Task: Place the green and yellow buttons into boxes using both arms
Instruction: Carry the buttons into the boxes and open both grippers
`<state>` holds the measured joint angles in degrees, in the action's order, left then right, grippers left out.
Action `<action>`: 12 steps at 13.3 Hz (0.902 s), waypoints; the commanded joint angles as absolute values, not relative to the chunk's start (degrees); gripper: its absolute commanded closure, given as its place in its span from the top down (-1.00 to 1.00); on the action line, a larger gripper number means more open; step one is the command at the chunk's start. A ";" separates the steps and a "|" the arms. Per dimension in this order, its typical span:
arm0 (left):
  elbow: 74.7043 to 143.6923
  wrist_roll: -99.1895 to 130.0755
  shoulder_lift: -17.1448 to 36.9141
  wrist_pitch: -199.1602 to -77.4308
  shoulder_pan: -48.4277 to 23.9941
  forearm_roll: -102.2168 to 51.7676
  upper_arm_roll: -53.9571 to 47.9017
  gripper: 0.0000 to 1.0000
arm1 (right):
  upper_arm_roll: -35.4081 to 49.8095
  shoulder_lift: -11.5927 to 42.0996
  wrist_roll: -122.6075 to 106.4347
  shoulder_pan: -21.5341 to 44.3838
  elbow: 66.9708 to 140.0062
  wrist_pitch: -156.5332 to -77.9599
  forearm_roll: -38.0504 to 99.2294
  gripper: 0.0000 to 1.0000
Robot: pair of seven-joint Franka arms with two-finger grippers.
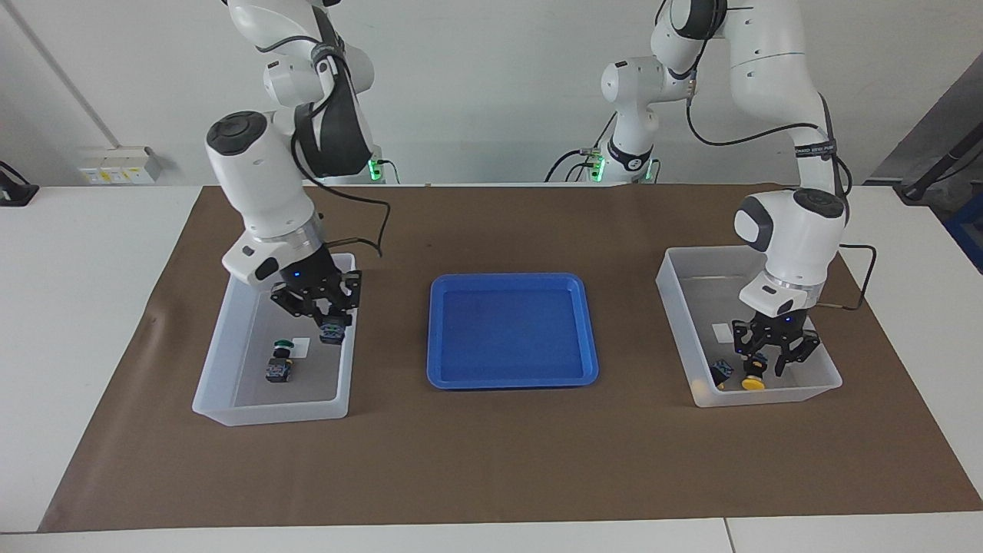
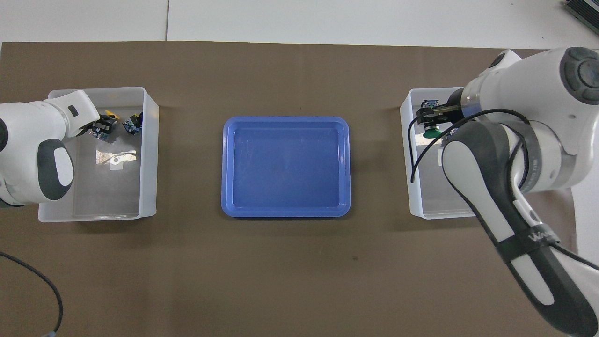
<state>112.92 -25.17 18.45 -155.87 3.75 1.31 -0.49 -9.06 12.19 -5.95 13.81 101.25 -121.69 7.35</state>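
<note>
Placement | right pincer [image 1: 330,326] grips green button [image 1: 332,333] over box [image 1: 230,338]: lower before releasing | left pincer [image 1: 760,361] at yellow button [image 1: 753,380], grip unclear: lift straight

High facing camera, steep overhead camera, both covering table [image 1: 491,476]

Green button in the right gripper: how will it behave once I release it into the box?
Probably rigid: the green button shows no flex in the right gripper. Its blocky body suggests it will slide rather than roll far, though the round cap may let it rock. The other green button lies on its side in the box, so this one will likely topple too.
</note>
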 commanded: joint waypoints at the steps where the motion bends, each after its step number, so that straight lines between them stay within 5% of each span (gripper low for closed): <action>1: 114.08 -24.70 12.32 -149.88 4.13 2.29 -0.79 1.00 | -8.09 9.58 -12.38 10.47 111.24 -126.98 7.65 -1.00; 8: 114.08 0.22 2.73 -129.13 1.33 2.29 -1.14 1.00 | -8.17 9.22 -15.47 9.58 124.10 -140.35 7.65 -0.96; 9: 113.91 2.09 1.94 -128.85 -0.07 2.29 -1.23 1.00 | -8.17 9.32 -15.38 9.58 124.36 -140.62 7.65 -0.51; 11: 113.03 4.29 0.71 -128.41 -1.84 2.29 -1.49 1.00 | -8.17 9.32 -14.77 9.67 124.28 -140.63 7.91 0.99; 12: 112.42 5.00 -0.69 -127.63 -3.06 2.29 -1.49 1.00 | -8.17 9.40 -14.68 9.67 123.84 -140.45 8.00 1.00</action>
